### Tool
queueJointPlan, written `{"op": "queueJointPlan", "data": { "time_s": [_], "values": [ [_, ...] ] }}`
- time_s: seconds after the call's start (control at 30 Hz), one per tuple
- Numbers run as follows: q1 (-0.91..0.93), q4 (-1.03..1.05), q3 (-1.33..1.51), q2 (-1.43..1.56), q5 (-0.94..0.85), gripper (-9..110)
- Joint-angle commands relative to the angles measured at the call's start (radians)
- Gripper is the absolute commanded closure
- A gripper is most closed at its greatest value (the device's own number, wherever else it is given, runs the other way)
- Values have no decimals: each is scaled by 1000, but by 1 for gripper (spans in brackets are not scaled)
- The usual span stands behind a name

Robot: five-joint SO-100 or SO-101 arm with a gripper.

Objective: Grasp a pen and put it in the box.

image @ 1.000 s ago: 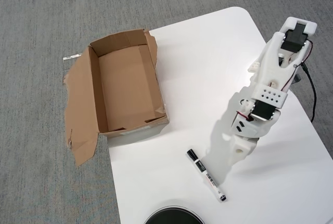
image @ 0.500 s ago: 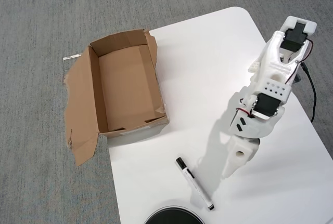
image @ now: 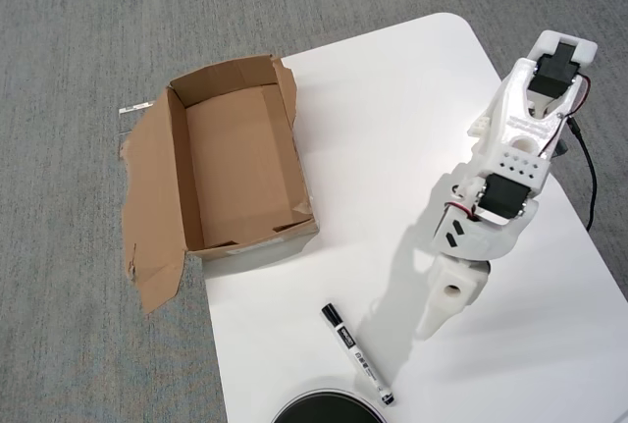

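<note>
Near the lower edge of the overhead view, the pen (image: 357, 354) lies flat and diagonal, black cap toward the upper left, its far end almost at that edge and just beside a dark round object (image: 329, 411) cut off by the frame. I read that as the main risk: a clumsy nudge could roll the pen against that object (a round barrel on a smooth top won't resist much). My gripper (image: 432, 327) hangs just right of the pen, apart from it; seen from above, I cannot tell whether its fingers are spread or together. I'd also watch the box (image: 179, 158): it stands empty at the table's left edge, overhanging onto the carpet (image: 88, 30), so a drop must clear its ragged near wall.
</note>
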Motion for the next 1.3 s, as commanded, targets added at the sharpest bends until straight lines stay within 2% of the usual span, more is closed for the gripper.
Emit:
{"op": "queueJointPlan", "data": {
  "time_s": [0.0,0.73,1.03,1.27],
  "values": [
    [2,5,-22,9,407,77],
    [5,3,65,9,416,77],
    [145,-6,59,8,407,77],
    [185,-9,47,-77,407,77]
  ]
}}
